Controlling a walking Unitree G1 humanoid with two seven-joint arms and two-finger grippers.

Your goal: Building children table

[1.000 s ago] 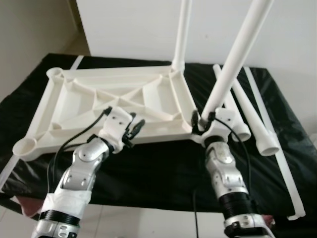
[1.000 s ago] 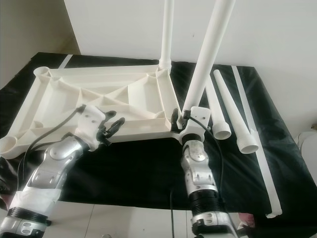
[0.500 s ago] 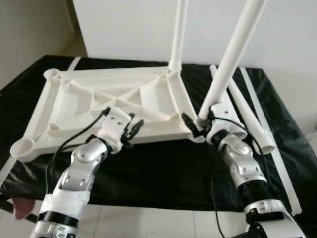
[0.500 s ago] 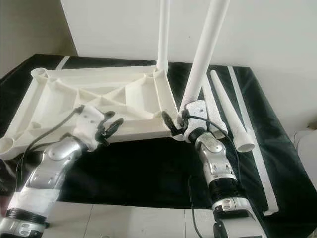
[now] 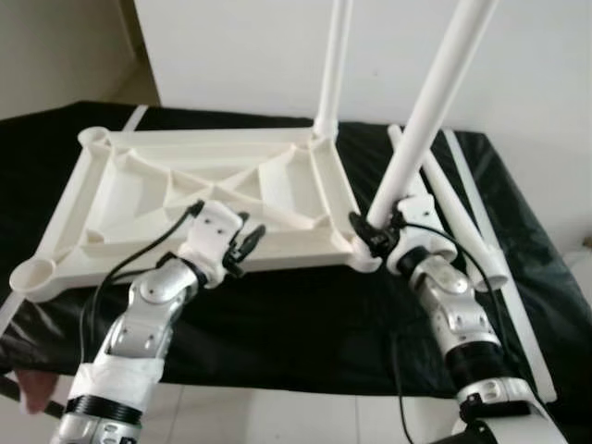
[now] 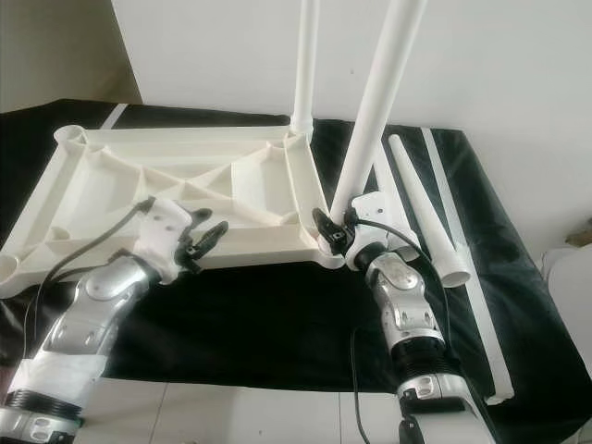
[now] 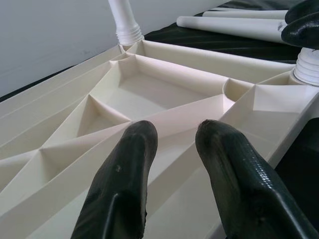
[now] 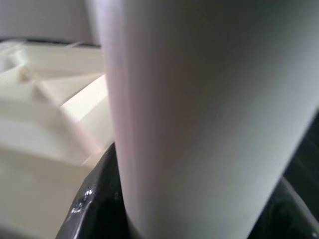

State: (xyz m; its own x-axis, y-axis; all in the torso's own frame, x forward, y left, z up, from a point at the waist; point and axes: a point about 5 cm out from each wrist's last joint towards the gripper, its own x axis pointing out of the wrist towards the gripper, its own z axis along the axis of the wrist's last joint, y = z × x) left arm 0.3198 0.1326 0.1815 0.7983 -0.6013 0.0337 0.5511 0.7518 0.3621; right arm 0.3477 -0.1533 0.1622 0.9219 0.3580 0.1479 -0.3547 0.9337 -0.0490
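A white table top (image 5: 277, 254) lies upside down on a black cloth. One white leg (image 5: 333, 65) stands in its far right corner. A second leg (image 5: 430, 111) stands tilted in the near right corner, and my right gripper (image 5: 370, 236) is shut on it just above the socket; in the right wrist view that leg (image 8: 199, 109) sits between the fingers (image 8: 94, 199). My left gripper (image 5: 242, 248) hovers at the top's near rim, open, with nothing between its fingers (image 7: 124, 179). Two loose legs (image 5: 462, 222) lie to the right.
The near left socket (image 5: 37, 275) and the far left socket (image 5: 92, 137) hold no leg. A long white strip (image 5: 504, 277) lies along the cloth's right side. A white wall stands behind the table, and pale floor lies below the cloth's near edge.
My right forearm has swung out to the right while its gripper stays on the leg's base. The left gripper has kept its place at the near rim.
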